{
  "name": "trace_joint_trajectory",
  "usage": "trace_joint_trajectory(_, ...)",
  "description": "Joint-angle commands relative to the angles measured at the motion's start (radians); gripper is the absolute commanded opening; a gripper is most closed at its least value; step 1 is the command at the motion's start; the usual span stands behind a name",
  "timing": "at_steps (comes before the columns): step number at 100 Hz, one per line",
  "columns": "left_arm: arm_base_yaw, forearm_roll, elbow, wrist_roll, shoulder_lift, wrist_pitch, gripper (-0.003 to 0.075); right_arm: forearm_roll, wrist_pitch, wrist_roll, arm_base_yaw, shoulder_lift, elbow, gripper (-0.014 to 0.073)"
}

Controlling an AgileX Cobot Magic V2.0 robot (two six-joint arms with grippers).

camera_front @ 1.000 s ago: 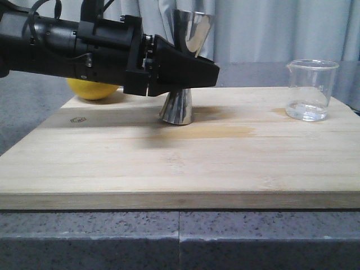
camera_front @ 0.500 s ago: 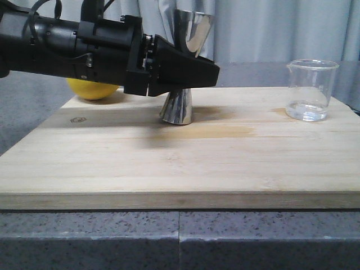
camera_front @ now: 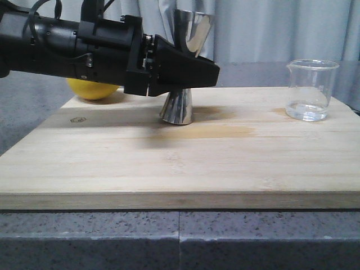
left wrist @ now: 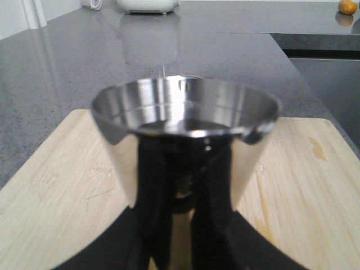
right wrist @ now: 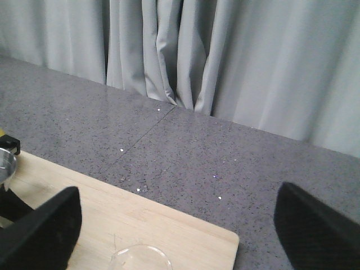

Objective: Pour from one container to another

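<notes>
Grey speckled surface [camera_front: 34, 112] carrying a wooden board [camera_front: 185, 163]. Left pincer [camera_front: 194, 73], reaching in from the left, is pinching the steel jigger [camera_front: 179, 106] at its waist; the jigger stands upright at the board's far centre. Right pincer [right wrist: 169, 225] is spread wide above the glass beaker [camera_front: 310, 90], which stands at the board's far right corner, holding a little clear liquid. A yellow fruit [camera_front: 93, 90] lies at far left.

jigger [camera_front: 185, 67]: polished steel — mirror-bright, smooth
beaker [camera_front: 308, 90]: clear glass, glossy
board [camera_front: 180, 163]: pale wood, matt, fine grain
left claw [camera_front: 211, 72]: black plastic, matt
surface [camera_front: 180, 239]: grey speckled stone — slight sheen
curtain [right wrist: 225, 56]: grey cloth, soft folds
</notes>
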Motion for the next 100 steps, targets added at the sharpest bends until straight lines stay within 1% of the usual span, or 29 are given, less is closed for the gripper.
trace_joint_trajectory(1, 0.002, -0.073, -0.020, 0.001, -0.038, 0.110, 0.0107, -0.010, -0.065, 0.004, -0.007, -0.009, -0.038, 0.0627)
trace_joint_trajectory(60, 0.002, -0.073, -0.020, 0.001, -0.038, 0.110, 0.0110, -0.035, -0.054, 0.004, -0.007, -0.009, -0.038, 0.0627)
trace_joint_trajectory(66, 0.002, -0.073, -0.020, 0.001, -0.038, 0.110, 0.0122, -0.037, -0.052, 0.004, -0.007, -0.009, -0.039, 0.0627)
trace_joint_trajectory(81, 0.002, -0.073, -0.020, 0.001, -0.038, 0.110, 0.0183, -0.044, -0.052, 0.004, -0.007, -0.009, -0.045, 0.0627)
trace_joint_trajectory(100, 0.002, -0.073, -0.020, 0.001, -0.038, 0.110, 0.0183, -0.045, -0.052, 0.004, -0.007, -0.009, -0.048, 0.0627)
